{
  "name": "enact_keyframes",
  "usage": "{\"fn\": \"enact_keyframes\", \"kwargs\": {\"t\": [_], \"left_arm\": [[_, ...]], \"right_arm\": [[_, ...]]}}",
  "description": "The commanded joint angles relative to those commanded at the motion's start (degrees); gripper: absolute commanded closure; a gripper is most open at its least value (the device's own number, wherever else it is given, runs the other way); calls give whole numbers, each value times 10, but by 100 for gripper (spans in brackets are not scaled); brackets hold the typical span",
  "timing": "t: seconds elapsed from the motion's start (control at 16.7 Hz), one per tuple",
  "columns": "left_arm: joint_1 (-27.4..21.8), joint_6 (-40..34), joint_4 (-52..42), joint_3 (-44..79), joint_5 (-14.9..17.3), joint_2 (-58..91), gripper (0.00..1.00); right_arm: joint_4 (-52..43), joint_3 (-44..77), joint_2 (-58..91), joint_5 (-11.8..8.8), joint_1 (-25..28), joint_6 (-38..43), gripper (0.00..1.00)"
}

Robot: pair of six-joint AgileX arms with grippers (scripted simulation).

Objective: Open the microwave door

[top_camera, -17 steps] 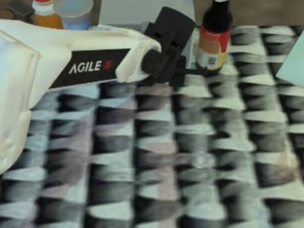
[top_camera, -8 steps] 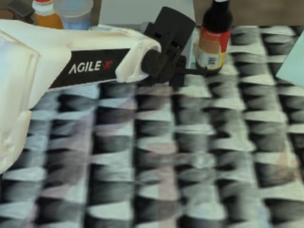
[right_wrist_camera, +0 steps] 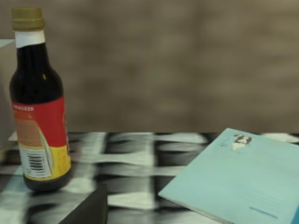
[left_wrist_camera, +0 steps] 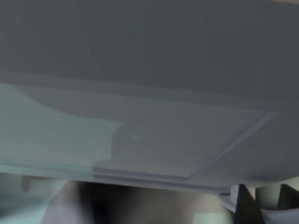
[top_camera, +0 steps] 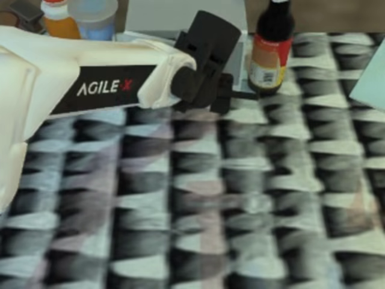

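The left arm [top_camera: 90, 84] has shifted slightly toward the table's left since half a second ago, and its black left gripper [top_camera: 207, 90] has moved with it. The gripper sits at the front of the microwave [top_camera: 180, 15], at the far edge of the table [top_camera: 240, 198]. Whether its fingers are spread or pressed together cannot be told. The left wrist view is filled by the microwave door [left_wrist_camera: 154, 140], very close, showing a pale frame line around a grey window.

Just right of the gripper stands a dark sauce bottle [top_camera: 272, 48] with a red and yellow label. Left of it, beyond the arm, are an orange bottle [top_camera: 59, 17] and a pale blue cup [top_camera: 95, 17]; their contents cannot be seen. A light blue book [right_wrist_camera: 238, 172] lies farther right. The right gripper is out of the top view.
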Motion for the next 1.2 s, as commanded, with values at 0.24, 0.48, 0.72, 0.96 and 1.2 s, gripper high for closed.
{"fn": "enact_keyframes", "kwargs": {"t": [0.24, 0.48, 0.72, 0.96, 1.2], "left_arm": [[2, 7, 3, -10, 4, -3, 100], [2, 7, 3, -10, 4, -3, 100], [2, 7, 3, -10, 4, -3, 100], [2, 7, 3, -10, 4, -3, 100], [2, 7, 3, -10, 4, -3, 100]], "right_arm": [[0, 0, 0, 0, 0, 0, 0], [0, 0, 0, 0, 0, 0, 0], [0, 0, 0, 0, 0, 0, 0], [0, 0, 0, 0, 0, 0, 0], [0, 0, 0, 0, 0, 0, 0]]}}
